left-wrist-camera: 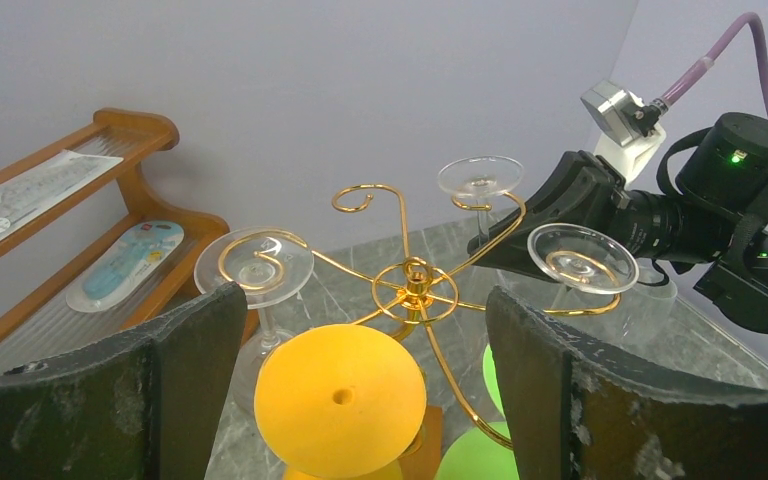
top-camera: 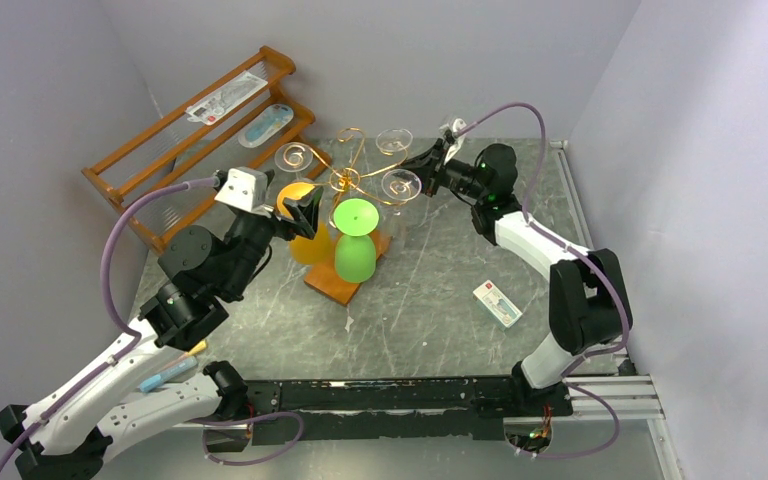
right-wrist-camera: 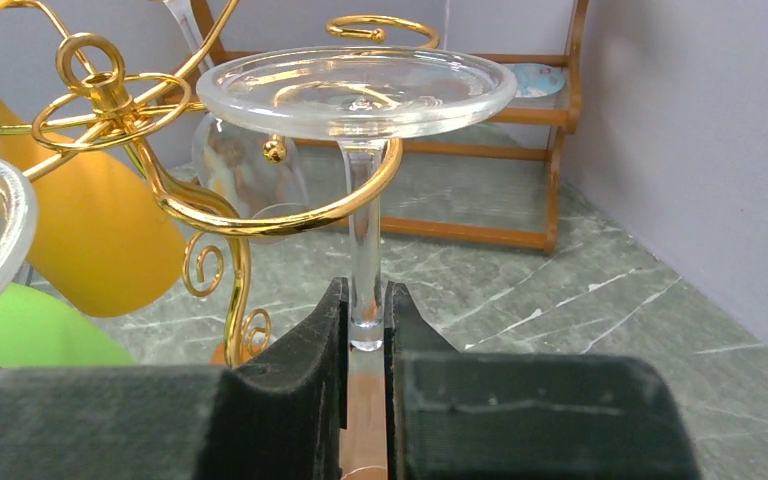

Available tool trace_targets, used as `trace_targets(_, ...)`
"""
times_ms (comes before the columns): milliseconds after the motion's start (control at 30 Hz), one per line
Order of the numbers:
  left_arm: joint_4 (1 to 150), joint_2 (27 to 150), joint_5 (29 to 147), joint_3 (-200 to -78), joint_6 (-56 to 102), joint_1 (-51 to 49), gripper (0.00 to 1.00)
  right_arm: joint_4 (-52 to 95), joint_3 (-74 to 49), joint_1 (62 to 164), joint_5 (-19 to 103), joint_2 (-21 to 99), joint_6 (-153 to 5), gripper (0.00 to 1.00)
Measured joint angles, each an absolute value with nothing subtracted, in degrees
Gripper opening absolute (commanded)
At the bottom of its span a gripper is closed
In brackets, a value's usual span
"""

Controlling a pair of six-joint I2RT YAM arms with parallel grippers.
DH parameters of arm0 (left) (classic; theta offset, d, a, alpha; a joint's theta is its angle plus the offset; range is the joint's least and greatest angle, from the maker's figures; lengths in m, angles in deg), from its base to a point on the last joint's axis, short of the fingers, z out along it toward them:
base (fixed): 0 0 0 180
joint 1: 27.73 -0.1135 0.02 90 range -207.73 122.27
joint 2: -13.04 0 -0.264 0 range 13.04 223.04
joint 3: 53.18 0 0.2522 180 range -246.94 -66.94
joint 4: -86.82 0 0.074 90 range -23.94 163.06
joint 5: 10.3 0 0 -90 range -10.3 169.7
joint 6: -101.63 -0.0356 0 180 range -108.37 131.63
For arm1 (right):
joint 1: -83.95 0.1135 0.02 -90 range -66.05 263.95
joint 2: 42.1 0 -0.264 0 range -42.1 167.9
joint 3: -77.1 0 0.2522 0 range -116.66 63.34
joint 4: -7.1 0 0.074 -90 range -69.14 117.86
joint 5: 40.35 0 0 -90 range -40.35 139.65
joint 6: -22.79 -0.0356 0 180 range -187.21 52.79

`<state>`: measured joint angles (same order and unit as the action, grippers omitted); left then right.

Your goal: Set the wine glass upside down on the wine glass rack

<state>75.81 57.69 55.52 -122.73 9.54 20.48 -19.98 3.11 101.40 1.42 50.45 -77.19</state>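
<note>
The gold wine glass rack (top-camera: pixel 350 170) stands on its orange-brown wooden base (top-camera: pixel 332 288). My right gripper (right-wrist-camera: pixel 365 305) is shut on the stem of a clear wine glass (right-wrist-camera: pixel 355 90). The glass is upside down, its foot resting on a curled arm at the back right (top-camera: pixel 393 140). Two more clear glasses (top-camera: pixel 295 158) (top-camera: pixel 400 185), an orange glass (top-camera: pixel 305 235) and a green glass (top-camera: pixel 355 240) hang upside down on the rack. My left gripper (left-wrist-camera: pixel 360 300) is open, with a finger on either side of the orange glass's foot (left-wrist-camera: pixel 340 400) and not touching it.
A stepped wooden slatted shelf (top-camera: pixel 200 140) with packaged items stands at the back left. A small white box (top-camera: pixel 497 303) lies on the table at the right. A blue pen (top-camera: pixel 165 375) lies by the left arm. Walls close in on three sides.
</note>
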Motion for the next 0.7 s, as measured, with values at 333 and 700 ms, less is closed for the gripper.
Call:
trace_targets(333,75.8,58.4,55.7,-122.7,9.7,20.5,0.93,-18.2,2.5,101.5,1.4,50.9,-77.0,0.41)
trace_targets(700,75.8,58.4,57.0,-122.7,10.6,20.5,0.93,-10.5,6.1,101.5,10.7,41.7,-72.6,0.56)
